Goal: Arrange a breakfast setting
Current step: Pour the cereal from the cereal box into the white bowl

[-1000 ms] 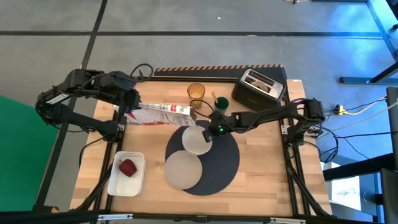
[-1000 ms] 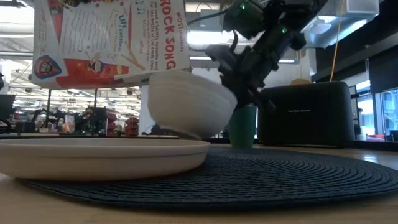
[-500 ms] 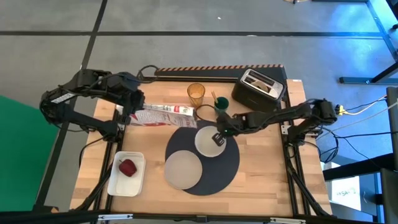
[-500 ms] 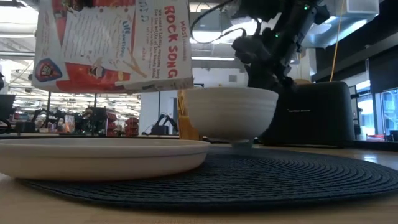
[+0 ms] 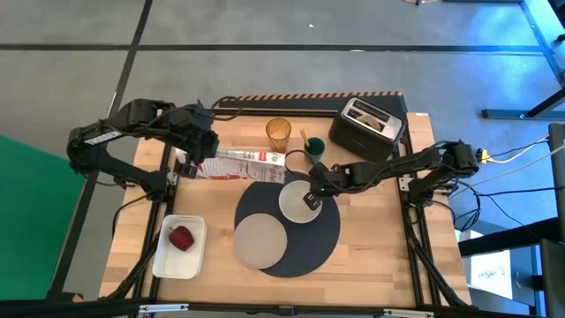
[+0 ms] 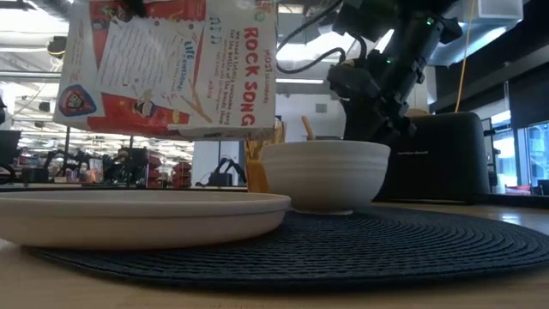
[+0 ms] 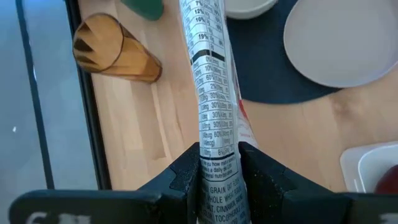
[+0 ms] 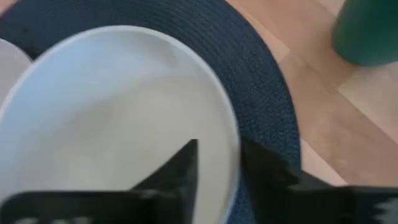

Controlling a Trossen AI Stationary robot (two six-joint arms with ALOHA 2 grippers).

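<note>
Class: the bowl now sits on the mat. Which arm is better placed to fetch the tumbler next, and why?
Probably the right. The left gripper is shut on the cereal box, so it is occupied. The right gripper is at the bowl rim, fingers either side, with the tumbler nearby.

The left gripper (image 7: 217, 163) is raised over the table's back left, its 2 fingers clamped on the cereal box. The right gripper (image 8: 217, 163) reaches low toward the middle, jaws slightly parted.

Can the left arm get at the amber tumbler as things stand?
Probably not yet. The left tool is shut on the cereal box, so it has no free grip. The amber tumbler itself stands uncovered just beyond the box, with nothing over it.
</note>
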